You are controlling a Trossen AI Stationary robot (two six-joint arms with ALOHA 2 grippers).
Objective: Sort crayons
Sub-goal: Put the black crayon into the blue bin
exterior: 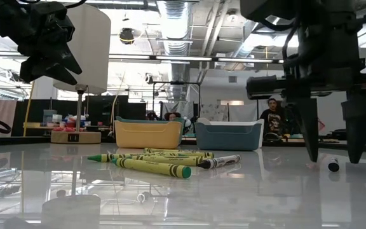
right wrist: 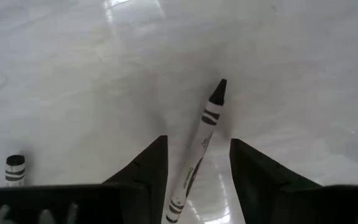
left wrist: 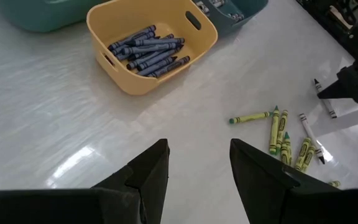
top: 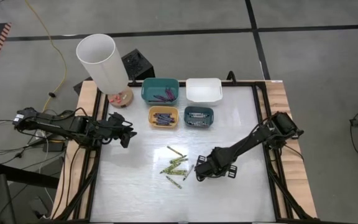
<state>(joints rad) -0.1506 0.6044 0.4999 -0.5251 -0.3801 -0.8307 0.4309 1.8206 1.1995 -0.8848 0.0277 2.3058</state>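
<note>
Several yellow-green crayons [top: 176, 163] lie loose on the white table, and a grey-white crayon [exterior: 220, 161] lies beside them. My right gripper [right wrist: 199, 142] points straight down, open, just above the table. Its two fingers stand on either side of another grey-white, black-tipped crayon [right wrist: 202, 138] that lies flat, and they do not touch it. In the low view this crayon's end [exterior: 333, 165] shows between the fingers. My left gripper [left wrist: 199, 144] hangs open over the table's left part [top: 129, 134] with nothing between its fingers.
At the far side stand a teal bin [top: 160, 91] with purple crayons, a white bin [top: 204, 91], a yellow bin [top: 163, 117] with blue crayons and a small blue bin [top: 199, 116] with grey ones. A lamp with a white shade [top: 102, 61] stands at the far left corner.
</note>
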